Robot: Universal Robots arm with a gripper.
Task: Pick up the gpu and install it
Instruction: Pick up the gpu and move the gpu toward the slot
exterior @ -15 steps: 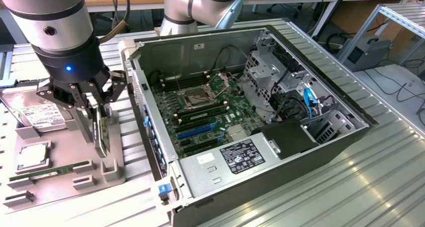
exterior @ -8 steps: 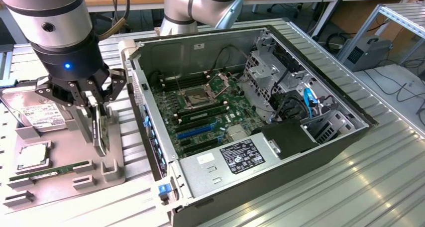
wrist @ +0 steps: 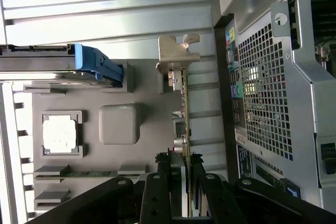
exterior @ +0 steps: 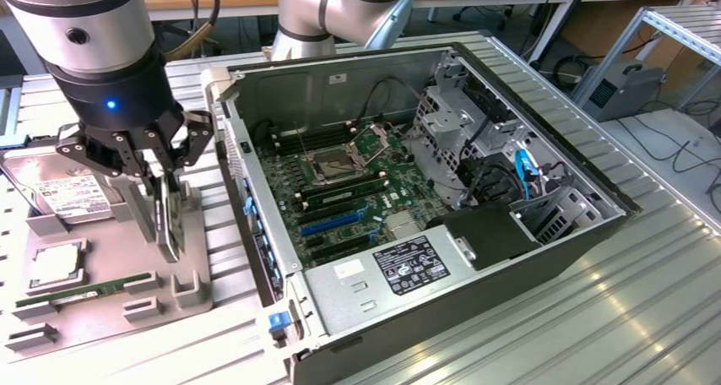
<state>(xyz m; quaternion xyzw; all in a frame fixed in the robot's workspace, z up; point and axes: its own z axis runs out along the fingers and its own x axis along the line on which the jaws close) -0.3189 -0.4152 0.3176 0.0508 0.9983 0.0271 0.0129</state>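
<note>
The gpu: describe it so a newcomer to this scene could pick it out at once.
Left of the open computer case in the exterior view lies a grey tray. The gpu stands on edge along the tray side nearest the case, held by the gripper. Unlike the flat-lying green memory stick and boxy hard drive, it is a thin upright card with a metal end bracket.

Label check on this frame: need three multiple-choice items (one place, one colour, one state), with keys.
1. Where is the thin black expansion card with the silvery bracket? A) grey plastic parts tray B) motherboard slot C) metal bench
2. Colour of the narrow memory stick in that tray? A) red B) green C) white
3. The gripper is: A) empty over the case B) closed on the card C) holding a fan
Key: 1A, card stands on edge in the tray; 2B, green strip; 3B, jaws pinch both faces.
</note>
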